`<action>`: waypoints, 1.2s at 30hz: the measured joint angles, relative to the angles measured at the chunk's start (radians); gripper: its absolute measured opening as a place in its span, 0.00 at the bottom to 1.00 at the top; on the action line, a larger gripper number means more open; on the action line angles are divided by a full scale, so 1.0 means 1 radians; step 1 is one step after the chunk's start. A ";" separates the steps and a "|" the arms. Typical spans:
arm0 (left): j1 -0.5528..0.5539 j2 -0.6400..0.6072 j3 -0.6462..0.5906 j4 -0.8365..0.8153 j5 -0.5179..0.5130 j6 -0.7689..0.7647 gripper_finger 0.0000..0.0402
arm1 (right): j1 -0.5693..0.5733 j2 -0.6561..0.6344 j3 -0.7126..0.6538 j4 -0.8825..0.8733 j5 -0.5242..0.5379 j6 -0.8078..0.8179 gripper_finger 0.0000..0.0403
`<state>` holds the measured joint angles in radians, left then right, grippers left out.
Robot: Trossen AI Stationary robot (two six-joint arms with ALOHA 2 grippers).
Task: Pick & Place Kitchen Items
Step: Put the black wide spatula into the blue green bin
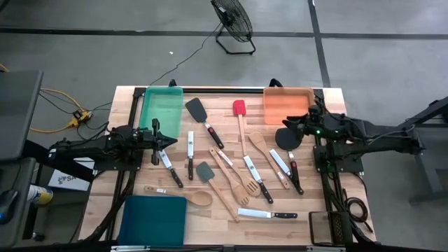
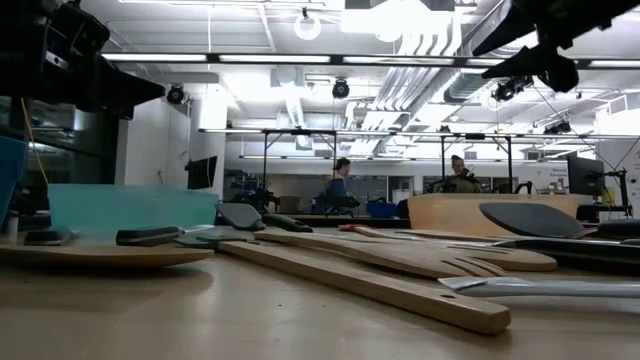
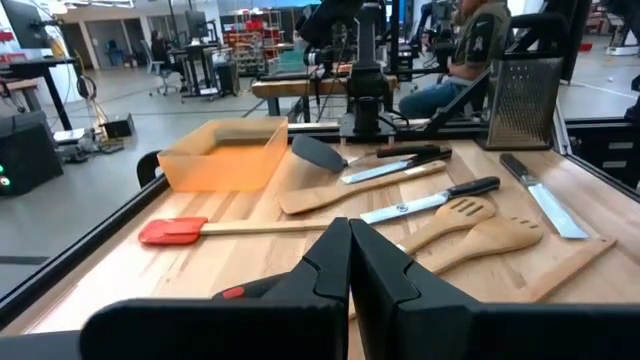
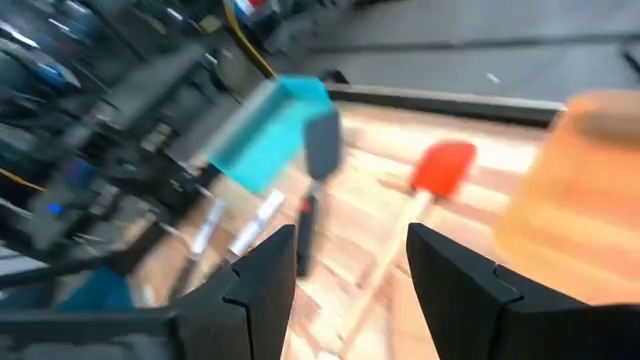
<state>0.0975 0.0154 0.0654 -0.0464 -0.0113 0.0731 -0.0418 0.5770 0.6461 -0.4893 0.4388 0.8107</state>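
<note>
Kitchen items: black-handled steel knives (image 1: 190, 155), pale wooden slotted turners (image 1: 235, 176), red-headed spatula (image 1: 240, 109) spread flat across wooden bench (image 1: 222, 214) centre. Right pincer (image 1: 286, 126) released, empty, raised beside orange tray (image 1: 287, 104), items nearby below. Left pincer (image 1: 172, 141) clenched, empty, near green tray (image 1: 162, 105). No legible writing.

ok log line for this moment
left gripper: shut, empty, waiting | right gripper: open, empty, by orange tray | utensils on table
</note>
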 joint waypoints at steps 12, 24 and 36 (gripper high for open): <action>0.000 0.000 0.000 -0.017 0.000 0.000 0.00 | 0.000 0.274 0.230 -0.589 -0.123 0.434 0.45; 0.000 0.000 0.000 -0.017 0.000 -0.001 0.00 | 0.001 0.488 0.230 -0.763 -0.378 0.617 0.45; 0.000 0.000 0.000 -0.016 0.000 0.000 0.00 | 0.019 0.664 0.230 -0.734 -0.395 0.634 0.46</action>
<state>0.0978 0.0151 0.0658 -0.0628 -0.0113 0.0727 -0.0229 1.2407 0.8761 -1.2231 0.0442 1.4448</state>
